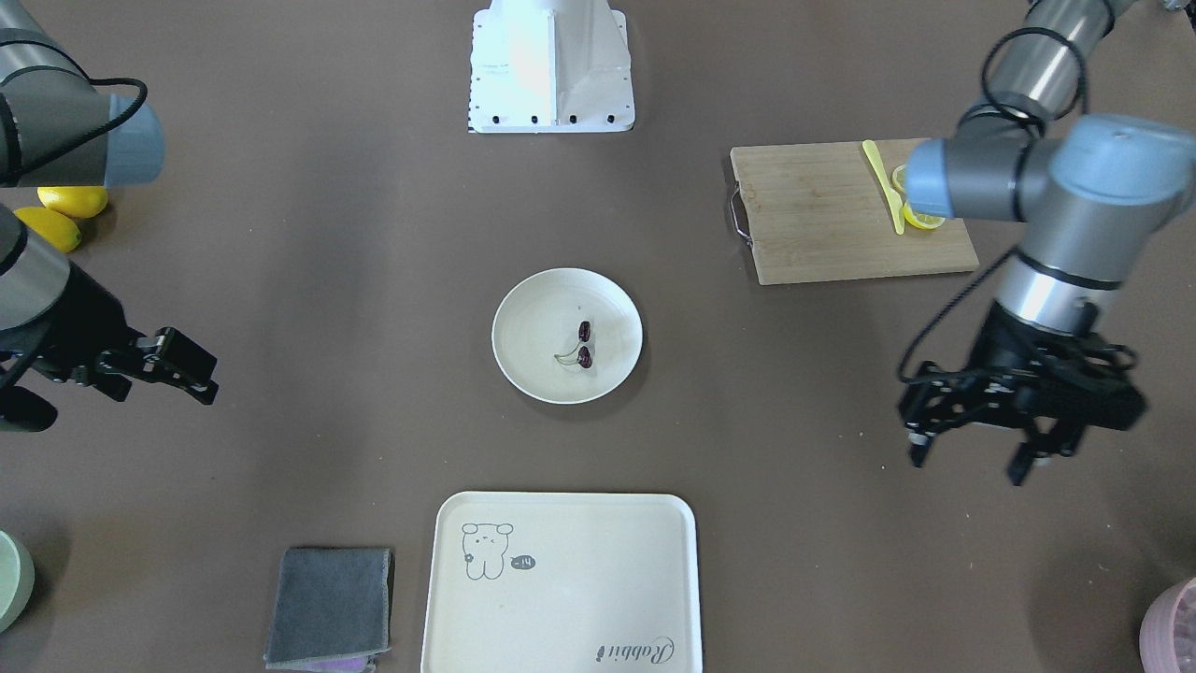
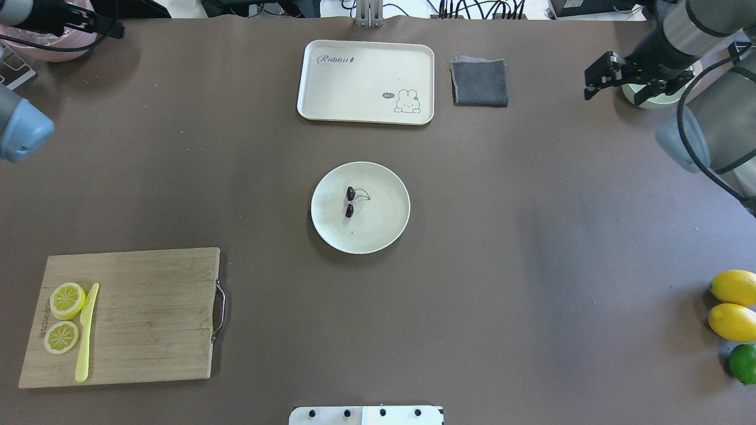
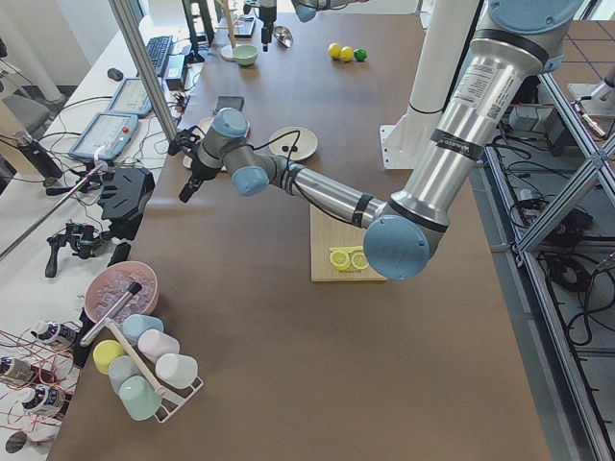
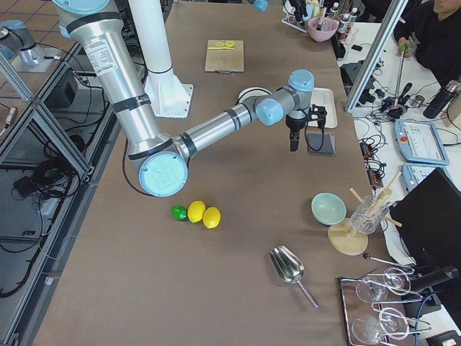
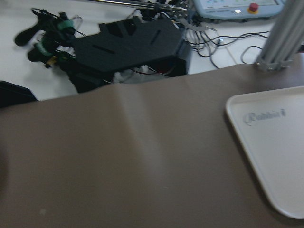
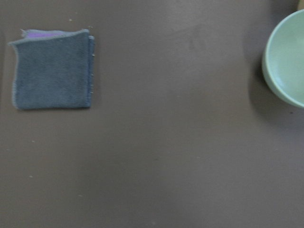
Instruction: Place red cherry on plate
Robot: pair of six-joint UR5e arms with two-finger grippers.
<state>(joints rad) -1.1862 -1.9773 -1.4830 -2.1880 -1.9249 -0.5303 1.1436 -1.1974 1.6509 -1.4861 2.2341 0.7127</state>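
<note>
The red cherry (image 1: 584, 344), a dark maroon pair on a thin green stem, lies inside the round cream plate (image 1: 533, 327) at the table's middle. The overhead view shows the cherry (image 2: 349, 202) left of centre on the plate (image 2: 384, 221). Nothing touches either. My left gripper (image 1: 972, 463) hovers open and empty far off to one side, near the table's far edge. My right gripper (image 1: 211, 381) hangs at the opposite side, fingers apart and empty. Overhead, the right gripper (image 2: 613, 94) is beside a pale green bowl. Neither wrist view shows its own fingers.
A cream tray (image 2: 366, 79) with a drawing and a folded grey cloth (image 2: 479, 82) lie beyond the plate. A wooden cutting board (image 2: 130, 313) carries two lemon slices and a yellow knife. Lemons and a lime (image 2: 735, 307) sit at the right edge. A green bowl (image 6: 287, 57) is near the right gripper.
</note>
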